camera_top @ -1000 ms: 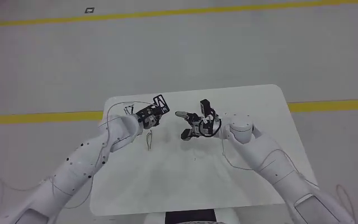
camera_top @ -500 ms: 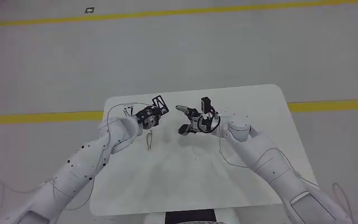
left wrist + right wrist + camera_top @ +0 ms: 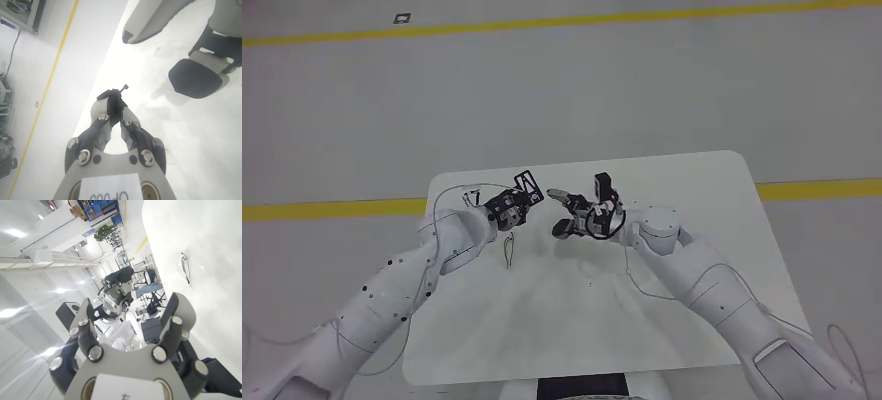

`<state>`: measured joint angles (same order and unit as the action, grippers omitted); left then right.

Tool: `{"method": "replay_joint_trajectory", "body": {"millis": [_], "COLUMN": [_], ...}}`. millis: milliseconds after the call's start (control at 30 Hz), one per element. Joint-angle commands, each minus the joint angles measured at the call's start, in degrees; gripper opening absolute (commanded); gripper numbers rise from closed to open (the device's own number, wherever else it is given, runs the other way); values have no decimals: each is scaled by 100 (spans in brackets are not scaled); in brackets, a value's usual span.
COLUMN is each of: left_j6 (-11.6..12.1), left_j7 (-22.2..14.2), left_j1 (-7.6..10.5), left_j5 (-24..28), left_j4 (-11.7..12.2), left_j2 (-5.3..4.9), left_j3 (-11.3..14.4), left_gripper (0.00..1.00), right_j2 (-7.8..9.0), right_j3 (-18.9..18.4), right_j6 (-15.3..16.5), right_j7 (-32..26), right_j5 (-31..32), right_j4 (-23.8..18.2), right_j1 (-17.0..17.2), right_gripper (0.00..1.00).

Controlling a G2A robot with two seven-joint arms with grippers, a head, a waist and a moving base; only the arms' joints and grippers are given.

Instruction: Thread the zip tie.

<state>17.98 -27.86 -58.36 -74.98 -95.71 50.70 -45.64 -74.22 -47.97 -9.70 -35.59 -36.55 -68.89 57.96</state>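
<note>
Black zip tie [image 3: 124, 87] in left gripper [image 3: 113, 97], right gripper [image 3: 558, 212] (jaws apart) closer

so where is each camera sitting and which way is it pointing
Top view: above the arms, looking down at the white table; both arms show from below.
Left wrist view: on the left wrist, looking along the left gripper, shut on the zip tie, over the table.
Right wrist view: on the right wrist, looking past the open right gripper toward the room.
Shared: each wrist view shows the other arm's gripper.
</note>
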Motion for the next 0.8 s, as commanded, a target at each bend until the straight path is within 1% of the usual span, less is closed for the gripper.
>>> {"method": "replay_joint_trajectory", "body": {"millis": [0, 33, 67, 133, 200, 433, 600, 767], "left_j6": [0, 0, 0, 0, 0, 0, 0, 0], "left_j7": [0, 0, 0, 0, 0, 0, 0, 0], "left_j1": [0, 0, 0, 0, 0, 0, 0, 0], "left_j5": [0, 0, 0, 0, 0, 0, 0, 0], "left_j4": [0, 0, 0, 0, 0, 0, 0, 0], "left_j2": [0, 0, 0, 0, 0, 0, 0, 0], "left_j3": [0, 0, 0, 0, 0, 0, 0, 0], "left_gripper": [0, 0, 0, 0, 0, 0, 0, 0], "right_j2": [-37, -52, -71, -98, -127, -213, -275, -347], "right_j3": [34, 45, 64, 85, 96, 117, 137, 211], "right_j6": [179, 259, 333, 410, 488, 834, 885, 901], "right_j7": [94, 99, 112, 117, 121, 204, 192, 123], "right_j5": [38, 36, 64, 78, 70, 164, 174, 254], "right_j4": [86, 123, 185, 259, 342, 483, 576, 646], "right_j1": [-25, -32, -46, -71, -96, -151, -223, -319], "right_gripper": [42, 36, 35, 34, 35, 34, 30, 30]}}
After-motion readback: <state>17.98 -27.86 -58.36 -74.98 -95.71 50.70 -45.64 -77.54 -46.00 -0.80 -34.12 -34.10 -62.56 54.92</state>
